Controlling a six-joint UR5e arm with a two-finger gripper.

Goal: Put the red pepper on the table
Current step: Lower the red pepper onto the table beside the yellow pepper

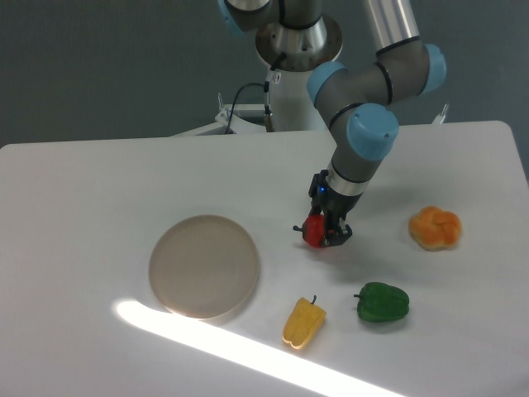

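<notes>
The red pepper (315, 231) is small and glossy, its dark stem pointing left. It sits low over the white table (99, 190), right of the middle. My gripper (326, 235) comes down from above and is shut on the red pepper, its dark fingers on either side. Whether the pepper touches the table I cannot tell; the fingers hide its right side.
A round beige plate (204, 265) lies to the left. In front are a yellow pepper (303, 322) and a green pepper (382, 302). An orange pepper (435, 227) lies to the right. A bright stripe of light crosses the table's front.
</notes>
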